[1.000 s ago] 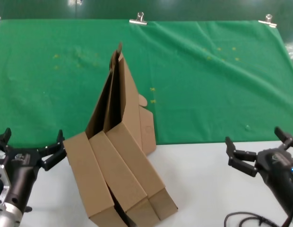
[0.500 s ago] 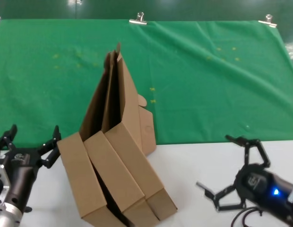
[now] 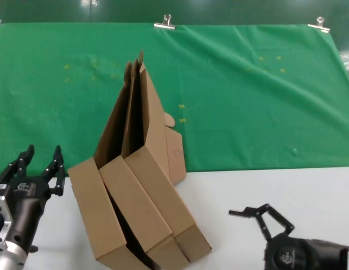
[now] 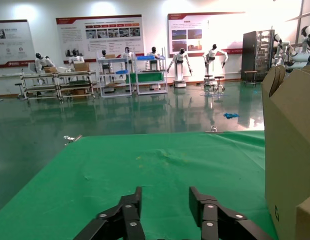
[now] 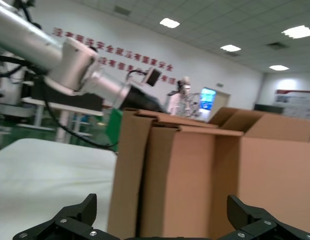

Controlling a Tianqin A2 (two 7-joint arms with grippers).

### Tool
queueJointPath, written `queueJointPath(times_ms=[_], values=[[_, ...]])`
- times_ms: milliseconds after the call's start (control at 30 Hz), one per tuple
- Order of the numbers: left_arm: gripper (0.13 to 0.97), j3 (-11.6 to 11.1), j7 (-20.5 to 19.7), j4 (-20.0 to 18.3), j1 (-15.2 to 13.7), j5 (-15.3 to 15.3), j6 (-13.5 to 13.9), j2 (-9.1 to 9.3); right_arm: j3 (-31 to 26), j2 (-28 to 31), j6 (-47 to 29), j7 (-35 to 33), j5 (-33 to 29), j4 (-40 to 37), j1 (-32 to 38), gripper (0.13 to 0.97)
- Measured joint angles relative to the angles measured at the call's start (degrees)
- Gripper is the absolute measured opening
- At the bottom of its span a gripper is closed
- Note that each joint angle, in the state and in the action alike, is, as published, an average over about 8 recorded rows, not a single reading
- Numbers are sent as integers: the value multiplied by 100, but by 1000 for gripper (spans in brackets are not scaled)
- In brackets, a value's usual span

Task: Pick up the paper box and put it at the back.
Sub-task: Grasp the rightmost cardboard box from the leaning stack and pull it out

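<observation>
Three alike brown cardboard boxes (image 3: 138, 208) stand on edge and lean together at the front left, lids (image 3: 142, 107) raised over the green cloth (image 3: 247, 101). I cannot tell which one is the paper box. My left gripper (image 3: 40, 163) is open and empty, just left of the boxes. In the left wrist view it (image 4: 165, 200) points over the cloth (image 4: 145, 165), with a box (image 4: 290, 150) beside it. My right gripper (image 3: 259, 216) is open and empty, low at the front right, apart from the boxes. The right wrist view shows it (image 5: 161, 205) facing the boxes (image 5: 195, 175).
Silver binder clips (image 3: 165, 23) (image 3: 318, 24) hold the cloth's far edge. The white tabletop (image 3: 242, 185) runs along the front. The left arm (image 5: 70, 65) shows behind the boxes in the right wrist view.
My right gripper has dropped lower and moved left, turning to face the boxes. My left gripper has partly closed, so its fingers look closer together. The boxes shifted slightly left.
</observation>
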Motion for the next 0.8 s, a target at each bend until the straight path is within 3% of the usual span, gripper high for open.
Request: queueJointPath(times_ms=[167,333,500,800], values=[[345,0,0,0,0,0,0,0,-577,-255,-341,-175,-49,-923,586,892],[330,0,0,0,0,0,0,0,-865,-561,-442,-285,-191,-1729,1081,822],[256,0,0,0,0,0,0,0,-808,-819,-470,-369,-539,-2302,1379,808],[185,0,0,0,0,0,0,0,-495,-987,-480,-456,-1142,-2700,1543,632]])
